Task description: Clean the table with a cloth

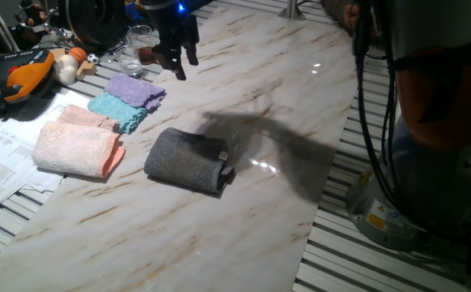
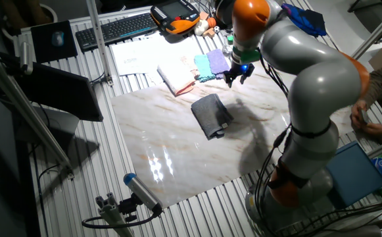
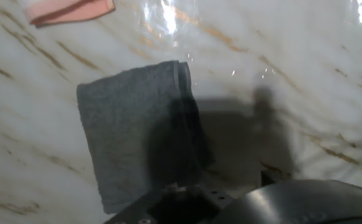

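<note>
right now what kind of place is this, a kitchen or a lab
Most likely a robotics lab, not a kitchen: the marble-look table sits on a ribbed metal-slat bench, with a keyboard and an orange teach pendant behind the folded cloths.

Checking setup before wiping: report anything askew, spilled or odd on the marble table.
Nothing stands out. The grey cloth lies folded flat on the table, with no spill visible; the gripper hangs above, empty.

A ribbed metal-slat surface [image 2: 79, 164] spreads around the scene, lit from above with bright glare spots. A black keyboard [image 2: 115, 27] and loose papers [image 1: 0, 154] lie on it. Slanted metal poles [image 2: 29, 112] stand at one side, and black cables [image 1: 377, 138] hang nearby.
</note>
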`<state>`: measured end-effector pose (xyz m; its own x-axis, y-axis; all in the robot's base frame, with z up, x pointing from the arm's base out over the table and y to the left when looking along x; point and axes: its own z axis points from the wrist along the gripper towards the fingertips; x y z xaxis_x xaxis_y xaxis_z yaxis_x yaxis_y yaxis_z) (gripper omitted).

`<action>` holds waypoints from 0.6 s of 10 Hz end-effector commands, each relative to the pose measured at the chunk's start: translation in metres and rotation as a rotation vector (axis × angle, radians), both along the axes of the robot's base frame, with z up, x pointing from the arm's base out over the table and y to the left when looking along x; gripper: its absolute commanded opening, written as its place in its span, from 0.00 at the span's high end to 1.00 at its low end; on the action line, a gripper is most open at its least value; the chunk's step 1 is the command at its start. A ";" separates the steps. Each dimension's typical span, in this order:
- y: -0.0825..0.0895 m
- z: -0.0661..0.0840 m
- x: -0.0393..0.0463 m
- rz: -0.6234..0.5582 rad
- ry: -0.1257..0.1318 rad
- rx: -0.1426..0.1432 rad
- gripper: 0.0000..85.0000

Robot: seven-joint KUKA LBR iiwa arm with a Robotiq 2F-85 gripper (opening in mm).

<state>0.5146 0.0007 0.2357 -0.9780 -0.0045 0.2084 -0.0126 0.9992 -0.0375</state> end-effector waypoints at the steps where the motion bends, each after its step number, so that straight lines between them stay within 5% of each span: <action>1: 0.000 0.000 -0.0006 0.003 0.011 0.002 1.00; 6: 0.000 0.000 -0.0010 0.006 0.003 0.004 1.00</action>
